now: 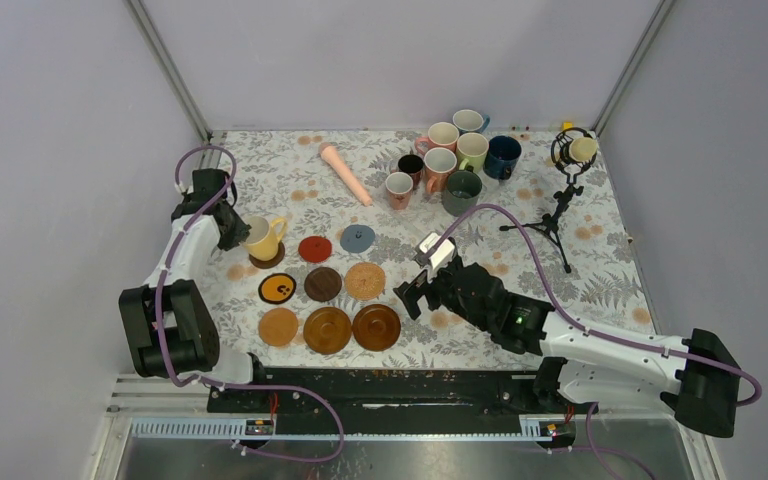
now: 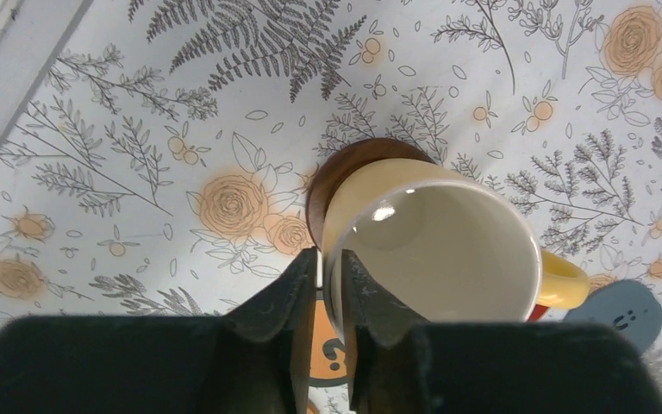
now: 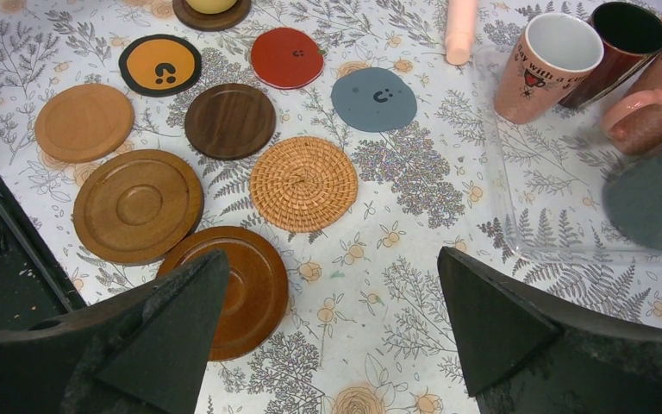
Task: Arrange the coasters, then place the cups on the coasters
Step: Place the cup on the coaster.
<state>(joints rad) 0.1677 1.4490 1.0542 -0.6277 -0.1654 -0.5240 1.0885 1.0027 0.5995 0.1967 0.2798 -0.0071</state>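
Black fingers (image 2: 280, 302) of the left gripper (image 2: 329, 259) pinch the near rim of the yellow mug (image 2: 448, 250), one outside the wall and one inside the pale bowl. That mug stands upright on a dark brown coaster (image 2: 345, 168) at the left end of the far row of coasters, with its handle pointing toward the red coaster (image 1: 314, 248). Next in that row lies the grey-blue coaster (image 1: 357, 238); both are bare. The middle row holds a black-rimmed coaster with an orange centre (image 1: 277, 288), a dark walnut coaster (image 1: 322, 283) and a woven tan coaster (image 1: 365, 281). The near row holds a light orange wooden coaster (image 1: 278, 326), a ringed brown wooden coaster (image 1: 327, 329) and a reddish-brown ringed coaster (image 1: 376, 326). Just right of these rows the right gripper (image 3: 332, 336) hangs over the floral tablecloth (image 3: 371, 285), jaws spread wide with nothing between them. The other mugs stand bunched at the far right of the table, off the coasters. Among them are a navy mug (image 1: 503, 155), a light green mug (image 1: 472, 150), a dark green mug (image 1: 461, 191) and a pink mug (image 1: 439, 167). A pink tapered stick (image 1: 345, 172) lies to their left, and a tripod microphone (image 1: 565, 195) stands to their right.
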